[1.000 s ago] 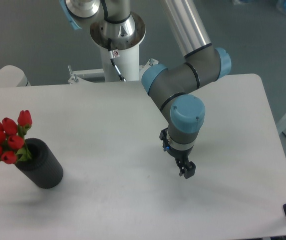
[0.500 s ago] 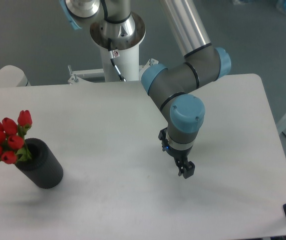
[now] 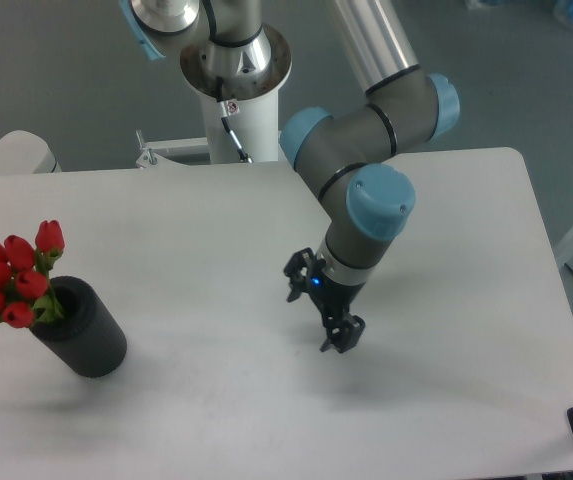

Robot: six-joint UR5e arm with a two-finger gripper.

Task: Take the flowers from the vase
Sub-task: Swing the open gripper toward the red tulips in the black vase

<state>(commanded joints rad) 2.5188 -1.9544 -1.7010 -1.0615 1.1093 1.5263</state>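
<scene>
- From my 1 fixed camera I see the white rectangular table from above, with the arm's white pedestal base standing at its far edge.
- The matte black ribbed cylinder vase stands at the left side of the table, about midway between the near and far edges, leaning slightly in this view with its top towards the left.
- The small bunch of red tulip buds with green leaves sits in the vase's mouth and spills out to the upper left; I count roughly 7 buds, with 1 or 2 cut off by the left edge of the frame.
- The grey UR5e arm with blue joint caps reaches down from the upper right, and its wrist points at the table near the middle.
- The black two-finger gripper hangs some way above the table surface, tilted down to the right, well apart from the vase and the flowers, which are far off to its left.
- The fingertips look spread well apart with nothing between them.
</scene>
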